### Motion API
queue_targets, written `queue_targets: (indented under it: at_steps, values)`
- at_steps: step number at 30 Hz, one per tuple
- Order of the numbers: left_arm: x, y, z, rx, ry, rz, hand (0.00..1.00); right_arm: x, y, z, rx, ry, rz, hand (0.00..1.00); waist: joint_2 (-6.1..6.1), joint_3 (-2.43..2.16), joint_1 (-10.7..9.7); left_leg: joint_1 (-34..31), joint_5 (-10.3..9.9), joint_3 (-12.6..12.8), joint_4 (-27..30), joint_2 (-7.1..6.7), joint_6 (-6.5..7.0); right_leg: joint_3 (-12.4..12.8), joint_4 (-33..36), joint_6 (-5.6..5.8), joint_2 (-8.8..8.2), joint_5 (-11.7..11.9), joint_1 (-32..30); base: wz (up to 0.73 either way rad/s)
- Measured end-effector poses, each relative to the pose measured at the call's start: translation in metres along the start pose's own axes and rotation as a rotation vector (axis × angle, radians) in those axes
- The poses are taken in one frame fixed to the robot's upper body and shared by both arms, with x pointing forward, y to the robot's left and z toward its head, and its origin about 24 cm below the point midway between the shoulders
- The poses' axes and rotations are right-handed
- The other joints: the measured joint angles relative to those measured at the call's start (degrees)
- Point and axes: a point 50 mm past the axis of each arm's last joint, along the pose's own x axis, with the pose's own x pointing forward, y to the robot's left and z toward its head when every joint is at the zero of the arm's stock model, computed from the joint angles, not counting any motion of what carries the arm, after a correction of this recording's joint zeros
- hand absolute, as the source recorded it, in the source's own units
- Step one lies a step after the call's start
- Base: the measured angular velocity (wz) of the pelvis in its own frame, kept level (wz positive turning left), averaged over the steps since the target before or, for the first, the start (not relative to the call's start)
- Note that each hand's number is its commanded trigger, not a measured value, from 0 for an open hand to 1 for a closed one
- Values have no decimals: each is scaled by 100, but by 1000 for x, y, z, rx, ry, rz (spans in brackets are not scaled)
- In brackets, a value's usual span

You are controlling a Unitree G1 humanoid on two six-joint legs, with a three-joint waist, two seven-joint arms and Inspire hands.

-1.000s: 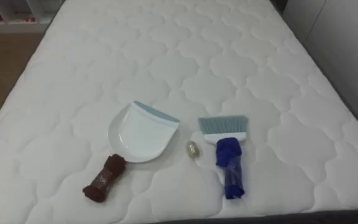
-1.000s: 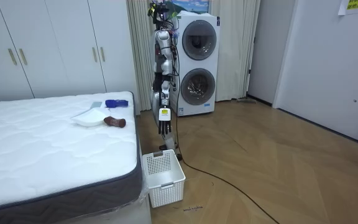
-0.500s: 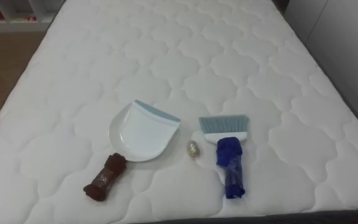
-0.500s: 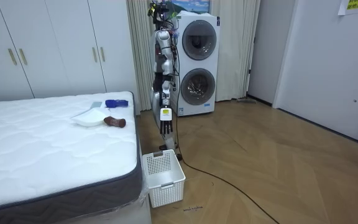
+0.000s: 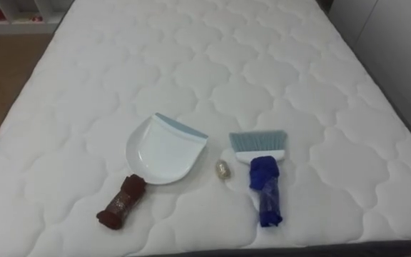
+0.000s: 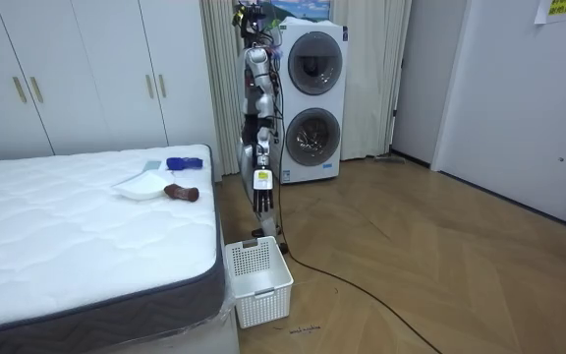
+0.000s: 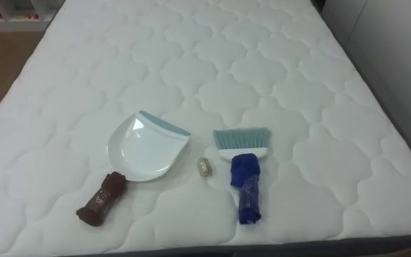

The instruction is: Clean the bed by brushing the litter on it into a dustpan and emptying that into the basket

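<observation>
The robot is standing upright on both legs in the room view, with its torso facing 9 o'clock. The left arm, on the side nearer the camera, is hanging along the body with the elbow nearly extended and the wrist in line with the forearm. The left hand point(image 6: 260, 200) is hanging beside the thigh, pointing toward 6 o'clock.

The bed point(image 5: 320, 86) is looked down on steeply and from close by in both eye views, from one edge across the mattress, the two being set slightly apart sideways. In the room view it is seen from a few metres off, sidelong. The dustpan point(image 5: 164, 148) and brush point(image 5: 262, 175) are shared by all three.
</observation>
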Motion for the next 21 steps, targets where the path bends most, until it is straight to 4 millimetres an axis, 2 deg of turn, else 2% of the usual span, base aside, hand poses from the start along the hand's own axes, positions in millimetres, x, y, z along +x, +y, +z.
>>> queue_targets:
  at_steps: [5, 8, 10, 21]
  values:
    - [2, 14, 29, -233, -106, 108, 0, 0, -4, 6, 2, -53, -22, 0, 25, 13, 79, 23, 1, -20, -4, 2, -2, -24, 7, -8, 8, 5, 30, 2]
    - [2, 20, 44, -315, -161, 159, 0, 0, -4, 8, 3, -70, -20, 0, 23, 37, 131, 25, 1, -20, -13, 2, -2, -32, 13, -9, 6, 7, 29, 0]
    - [1, 25, 54, -361, -200, 187, 0, 0, -4, 9, 5, -84, -21, 0, 59, 29, 131, -43, 1, -28, -6, 2, -2, -40, 10, -9, 5, 7, -6, 0]
    - [-29, 63, 142, -569, -610, 340, 0, -1, -9, 16, 40, -140, -35, 0, 45, 28, 140, -136, 18, -50, 10, -4, -18, -68, 7, -21, 7, 16, -107, 0]
